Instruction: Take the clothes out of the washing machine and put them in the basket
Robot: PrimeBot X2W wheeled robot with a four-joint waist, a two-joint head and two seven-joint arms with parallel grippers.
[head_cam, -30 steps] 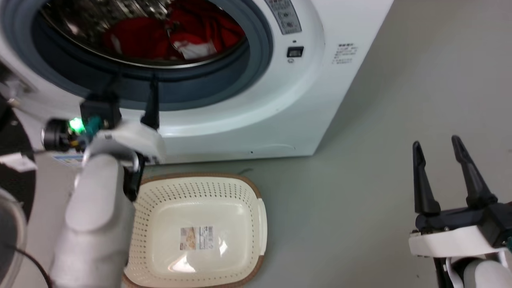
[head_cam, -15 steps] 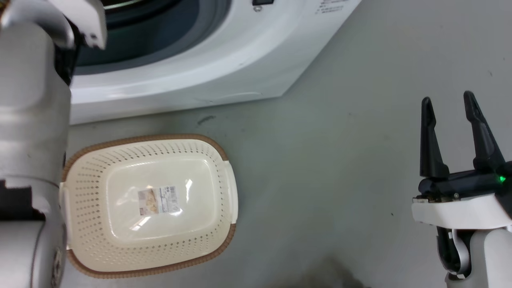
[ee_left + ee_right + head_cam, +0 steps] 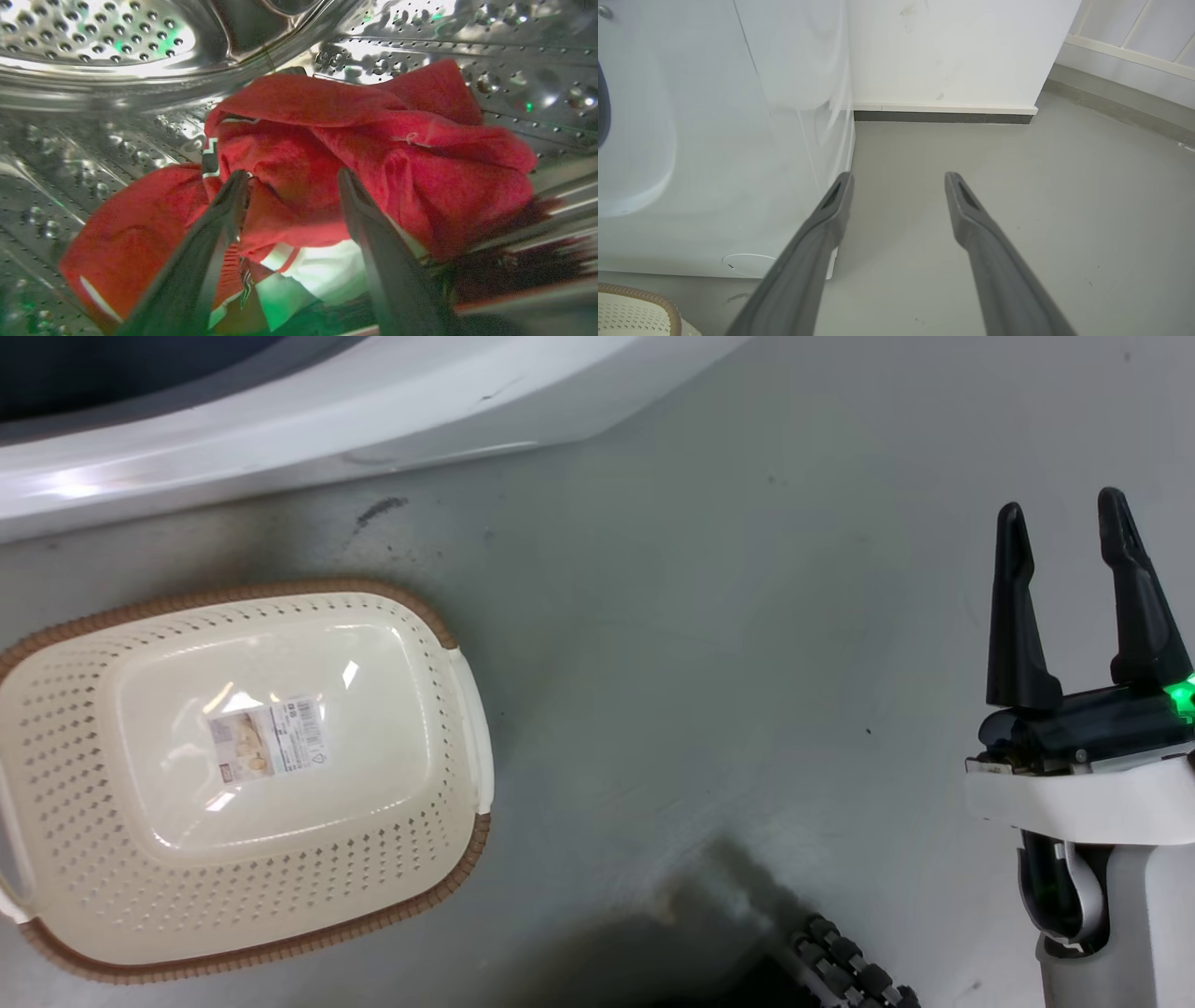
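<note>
The left gripper [image 3: 292, 175] is reaching deep into the drum [image 3: 93, 42] of the washing machine, its jaws standing wide apart and gripping nothing. The clothes [image 3: 373, 140], a crumpled red heap with a white-striped piece underneath, are lying just ahead of the fingertips, with a raised fold sitting between them. Whether the tips are touching cloth, I cannot tell.

To grab well, I judge the jaws should be pushing on into that fold and closing on a thick bunch, since a thin edge could be slipping free. The steel wall is curving close beside and above the jaws, so swinging room is small; pulling straight back along the fingers looks safest.

The right gripper [image 3: 1061, 504] is hanging over the floor [image 3: 700, 663], jaws open and empty, with the washing machine [image 3: 714, 140] to the left of its fingers and bare floor ahead. The basket [image 3: 401, 859] is sitting on the floor before the machine, well apart from those jaws, holding no clothes.
</note>
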